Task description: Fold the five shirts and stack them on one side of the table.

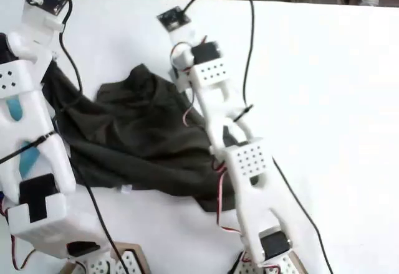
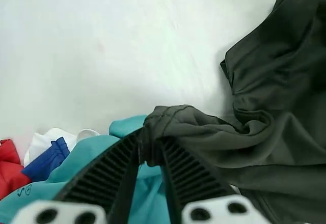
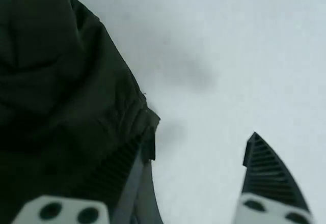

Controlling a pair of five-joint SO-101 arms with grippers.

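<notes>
Reading the cloth for markings gives one result: a small dark printed mark on the teal shirt, too small to make out. No other writing can be read on any garment. The left gripper has its ribbed black jaws closed tight on a bunched, stitched hem of the dark shirt, with the pinched fold standing up between the two fingertips. This gripper sits directly over the teal shirt, which lies under the dark hem. Beside the teal shirt lie pieces of white cloth, blue cloth and red cloth, bunched together at the edge of the left wrist view. The right gripper has its jaws spread wide and holds nothing. One finger lies against the edge of the dark shirt. The other finger stands apart over the bare white table. In the high view the dark shirt lies crumpled and unfolded on the table, between the two arms. The left arm extends along the left edge of the table, and the shirt's left portion runs underneath it. The right arm stretches from its base at the near edge diagonally across the shirt's right side, with its wrist past the shirt's far edge.
</notes>
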